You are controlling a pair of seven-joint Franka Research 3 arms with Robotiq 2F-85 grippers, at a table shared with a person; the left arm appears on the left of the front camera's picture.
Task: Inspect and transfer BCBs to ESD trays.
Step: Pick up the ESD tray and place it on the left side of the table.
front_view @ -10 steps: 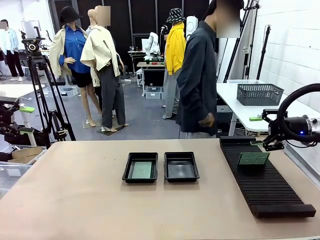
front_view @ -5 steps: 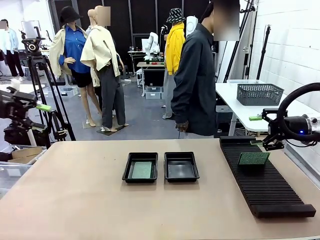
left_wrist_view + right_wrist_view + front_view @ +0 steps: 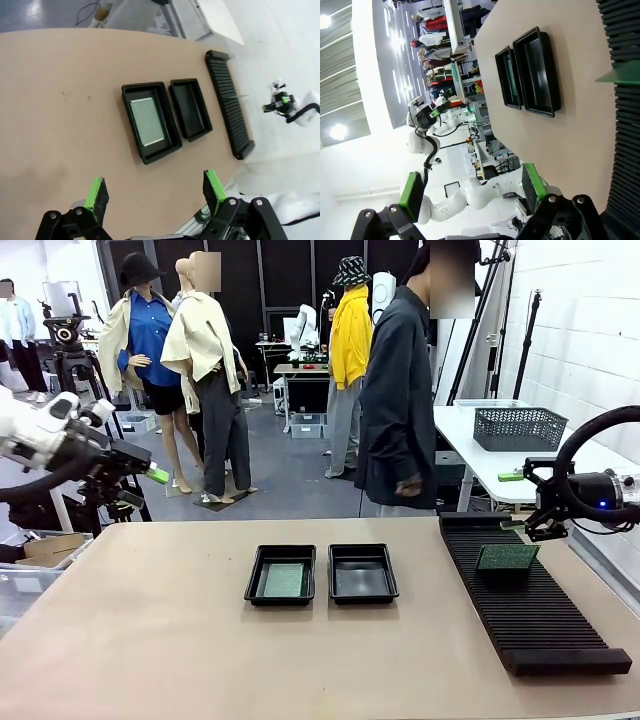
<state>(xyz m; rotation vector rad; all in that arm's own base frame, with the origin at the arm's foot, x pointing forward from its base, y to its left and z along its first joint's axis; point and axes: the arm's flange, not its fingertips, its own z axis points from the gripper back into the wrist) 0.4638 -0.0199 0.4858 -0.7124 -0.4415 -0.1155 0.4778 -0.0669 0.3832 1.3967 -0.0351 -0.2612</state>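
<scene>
Nearest you, the flat tan table [image 3: 150,640] carries a long black ribbed slotted rack [image 3: 530,610] along its right side. At mid-table the two shallow black plastic ESD trays sit side by side. The left tray [image 3: 281,551] holds a thin green rectangular circuit board [image 3: 283,580] lying flat, and the right tray [image 3: 363,550] shows bare black floor. Farther along the rack, a second green board [image 3: 506,557] stands propped in the slots. Your right gripper [image 3: 514,501] hovers just beyond it, jaws spread wide, holding nothing. Your left gripper [image 3: 145,488] hangs past the table's far left corner, jaws likewise apart. A person in a dark jacket [image 3: 398,410] stands at the far edge.
</scene>
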